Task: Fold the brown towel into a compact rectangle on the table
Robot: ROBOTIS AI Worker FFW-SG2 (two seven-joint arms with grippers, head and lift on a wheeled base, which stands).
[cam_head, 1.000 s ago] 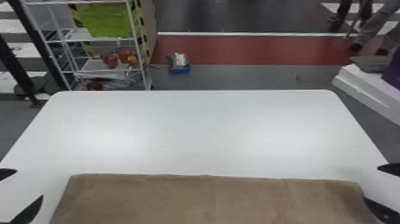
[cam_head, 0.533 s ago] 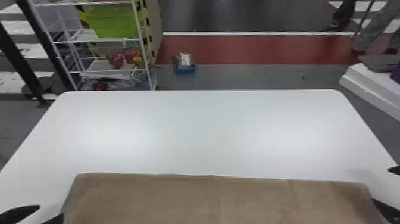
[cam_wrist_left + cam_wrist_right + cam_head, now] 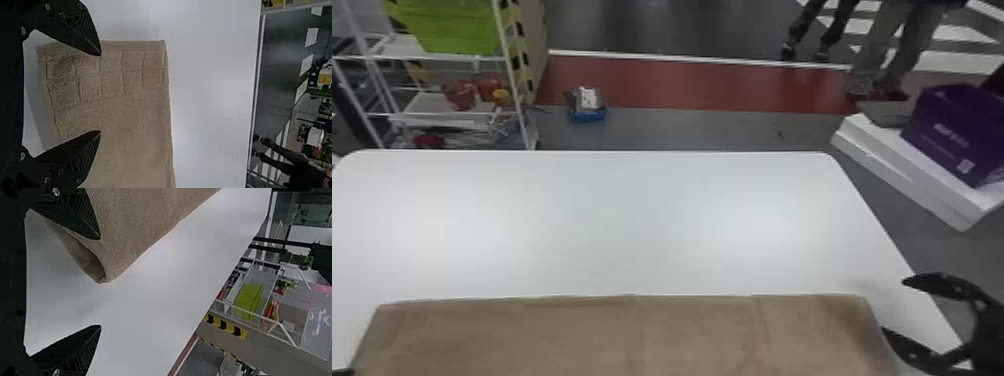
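The brown towel (image 3: pixel 632 335) lies wide across the near part of the table, its far edge nearly straight. Low at the left corner, a dark bit of my left gripper (image 3: pixel 342 372) shows beside the towel. My right gripper (image 3: pixel 896 306) is open just off the towel's right end. In the left wrist view, my left gripper (image 3: pixel 101 93) stands open above the towel (image 3: pixel 133 113), near an end with a checked woven band. In the right wrist view, my right gripper (image 3: pixel 99 282) has nothing between its open fingers; one finger overlaps the towel (image 3: pixel 137 223) near its looped, folded corner.
The white table (image 3: pixel 632 225) extends bare beyond the towel. Past its far edge stand a wire shelf (image 3: pixel 442 57) with a green bin and a small blue box (image 3: pixel 588 107) on the floor. A purple box (image 3: pixel 952 130) sits on a white platform at the right.
The head view has swung to the right, bringing the purple box into fuller sight. My left gripper has moved nearer the robot and closer to the towel's left side. The towel looks unchanged.
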